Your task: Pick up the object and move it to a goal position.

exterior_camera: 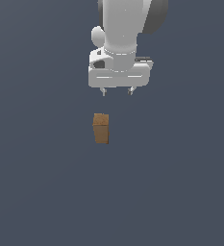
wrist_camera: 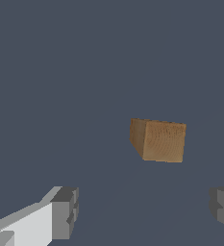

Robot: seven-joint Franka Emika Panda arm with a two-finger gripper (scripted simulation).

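The object (exterior_camera: 101, 128) is a small brown wooden block, taller than wide, with a lighter top face. It stands upright on the dark grey surface (exterior_camera: 36, 182). My white gripper (exterior_camera: 117, 91) hangs above and behind it, a little toward the exterior view's right, and touches nothing. Its two short fingertips (exterior_camera: 103, 91) stand wide apart, and the jaws are open and empty. In the wrist view the block (wrist_camera: 159, 140) lies ahead of the gripper (wrist_camera: 144, 214), off the line between the two grey fingers (wrist_camera: 64, 214).
The flat dark grey surface fills both views. The white arm (exterior_camera: 125, 24) comes down from the exterior view's top edge. No other objects or goal marker show.
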